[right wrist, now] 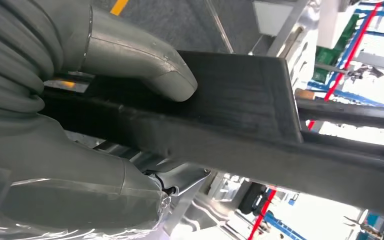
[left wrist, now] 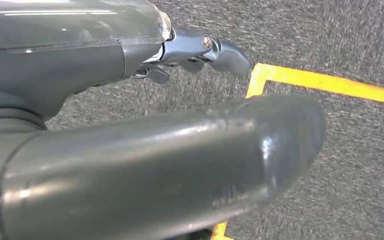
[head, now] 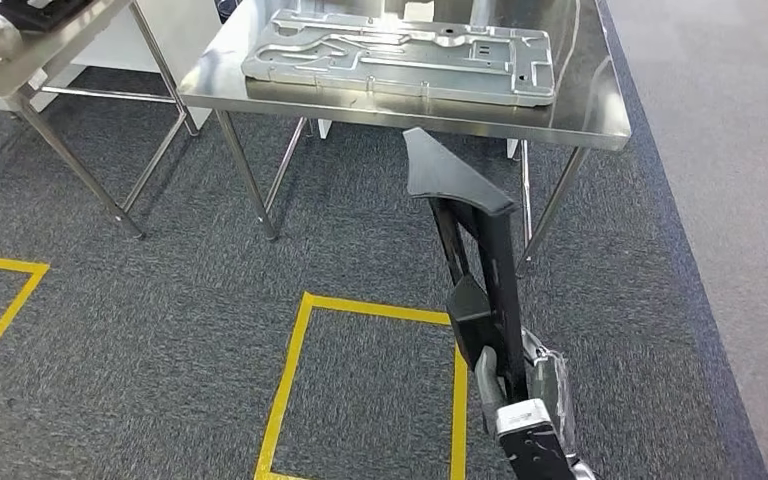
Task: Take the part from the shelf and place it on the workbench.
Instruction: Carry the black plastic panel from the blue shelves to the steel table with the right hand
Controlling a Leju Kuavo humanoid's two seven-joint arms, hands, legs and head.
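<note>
A: Head view: right hand [head: 520,400] grips the long black part [head: 475,250] short of the steel workbench [head: 600,120]; a grey metal panel [head: 400,55] lies on the workbench.

B: Left wrist: left hand [left wrist: 130,125] empty over carpet, fingers apart. Right wrist: thumb [right wrist: 145,55] clamps the part; placing remains.

Head cam looks down and forward at the carpet [head: 160,330] and surface [head: 600,120]. Wrist cams sit tight behind each hand (left shares the carpet's yellow line [left wrist: 325,80] with head).

Dark grey speckled carpet floor [head: 160,330] carries yellow tape squares [head: 290,380]. A second shiny stainless steel table [head: 20,70] on thin metal legs stands far left; a lighter grey floor strip [head: 730,200] is at right.
</note>
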